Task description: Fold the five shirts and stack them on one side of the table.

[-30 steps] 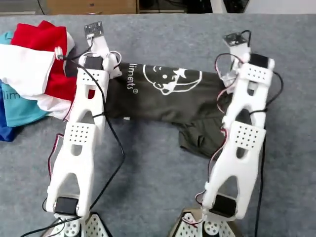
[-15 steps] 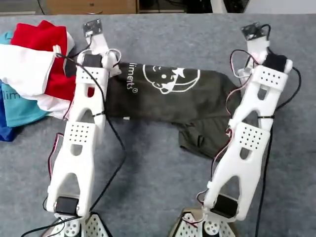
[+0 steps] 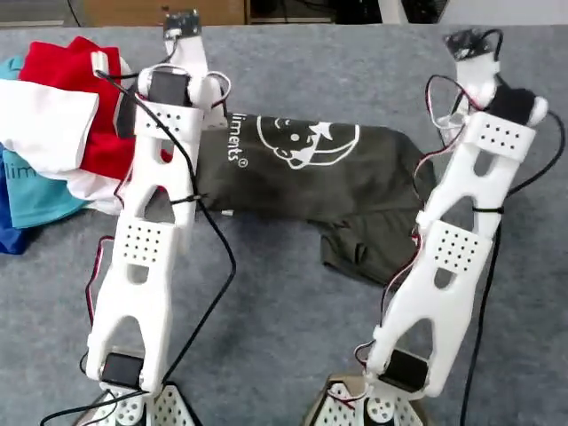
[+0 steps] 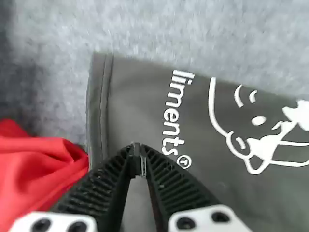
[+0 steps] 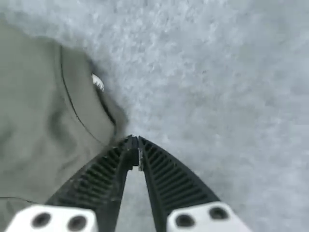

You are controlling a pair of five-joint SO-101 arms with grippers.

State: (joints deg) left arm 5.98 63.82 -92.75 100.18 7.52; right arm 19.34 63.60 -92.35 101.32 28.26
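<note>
A dark olive shirt (image 3: 302, 182) with a white print lies spread across the middle of the grey table, one sleeve bunched at its near right. My left gripper (image 4: 136, 155) is shut, its tips over the shirt's (image 4: 145, 96) left end near the hem. My right gripper (image 5: 135, 145) is shut too, its tips at the shirt's (image 5: 38, 121) right edge, over bare table. In the high view the left arm (image 3: 164, 115) covers the shirt's left end and the right arm (image 3: 497, 133) stands past its right end. Red (image 3: 75, 71), white (image 3: 44, 124), teal (image 3: 35, 191) and blue (image 3: 9, 232) shirts lie heaped at the left.
The grey table (image 3: 293, 337) has free room in front of the dark shirt between the arms and along the far edge. The red shirt (image 4: 34, 159) lies right beside the left gripper. Both arm bases stand at the near edge.
The right arm has swung to the right and away from me, and the shirt's right end has stayed in place. The left gripper has shifted slightly toward the far edge.
</note>
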